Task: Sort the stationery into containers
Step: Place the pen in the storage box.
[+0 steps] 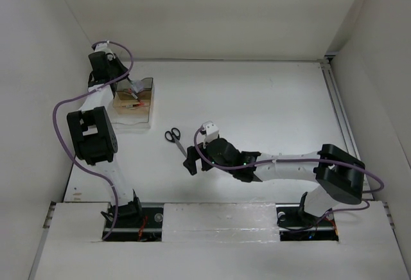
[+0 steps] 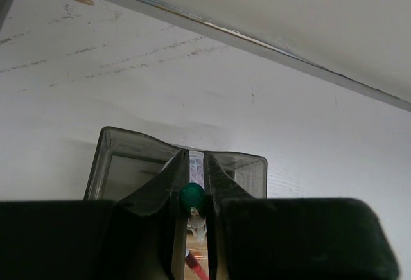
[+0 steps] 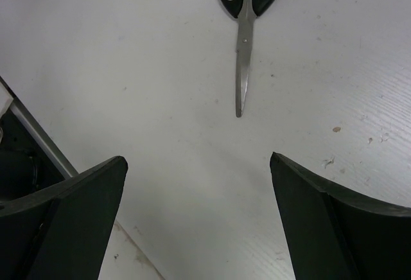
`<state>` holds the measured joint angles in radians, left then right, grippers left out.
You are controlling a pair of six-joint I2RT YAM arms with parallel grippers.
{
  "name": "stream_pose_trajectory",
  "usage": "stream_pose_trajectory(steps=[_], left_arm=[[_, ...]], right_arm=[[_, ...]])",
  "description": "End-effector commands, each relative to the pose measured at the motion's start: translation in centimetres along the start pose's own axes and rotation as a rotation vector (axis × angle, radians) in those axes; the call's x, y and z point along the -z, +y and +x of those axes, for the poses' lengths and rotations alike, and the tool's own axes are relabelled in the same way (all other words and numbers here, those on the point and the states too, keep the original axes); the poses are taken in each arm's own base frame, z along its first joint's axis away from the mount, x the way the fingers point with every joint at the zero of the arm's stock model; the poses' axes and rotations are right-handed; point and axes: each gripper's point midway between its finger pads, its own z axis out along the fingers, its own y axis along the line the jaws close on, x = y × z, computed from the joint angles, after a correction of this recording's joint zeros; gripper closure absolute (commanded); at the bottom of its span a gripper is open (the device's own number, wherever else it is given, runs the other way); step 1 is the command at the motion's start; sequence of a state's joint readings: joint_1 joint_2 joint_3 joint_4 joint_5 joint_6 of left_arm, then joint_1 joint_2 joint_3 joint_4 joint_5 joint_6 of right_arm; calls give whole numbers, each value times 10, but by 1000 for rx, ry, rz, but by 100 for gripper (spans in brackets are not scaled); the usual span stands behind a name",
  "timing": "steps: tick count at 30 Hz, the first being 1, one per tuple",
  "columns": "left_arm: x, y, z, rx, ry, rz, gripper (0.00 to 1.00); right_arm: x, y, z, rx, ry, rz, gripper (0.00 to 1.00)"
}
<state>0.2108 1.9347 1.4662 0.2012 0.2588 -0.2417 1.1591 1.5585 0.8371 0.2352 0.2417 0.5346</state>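
Bare table (image 3: 128, 68) lies open between the spread right gripper (image 3: 198, 161) and the scissors (image 3: 247, 10). The left gripper (image 2: 196, 164), clamped on a green-capped pen (image 2: 191, 196), blocks the clear box (image 2: 106, 158) opening.

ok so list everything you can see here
scissors: one, black handles, silver blades, shut, flat on the table ahead of the right gripper
box: one, clear with a brownish inside, far left of the table
red pen: one, red, lying in the box
green-tipped pen: one, pinched between the left gripper's fingers above the box
table: one, white
cables: two, purple, along the arms
left gripper: black, shut on the green-tipped pen
right gripper: black, open, holding nothing
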Motion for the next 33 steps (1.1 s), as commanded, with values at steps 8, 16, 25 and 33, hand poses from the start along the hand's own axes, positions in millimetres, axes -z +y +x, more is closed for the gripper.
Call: stream_pose_trajectory(steps=[8,16,25,33], left_arm=[[12,-9,-5,-32,-31,44,100],[21,-12,14,-26,6,72,100],[23,-8,19,-35,4,61,100],[29,-11,32,-1,34,76,100]], right_arm=[[-2,17,-17,4,-35,-52,1],[-2,18,-16,5,-31,-59,1],[-1,20,-15,5,-26,-67,1],[-1,20,-15,5,-26,-67,1]])
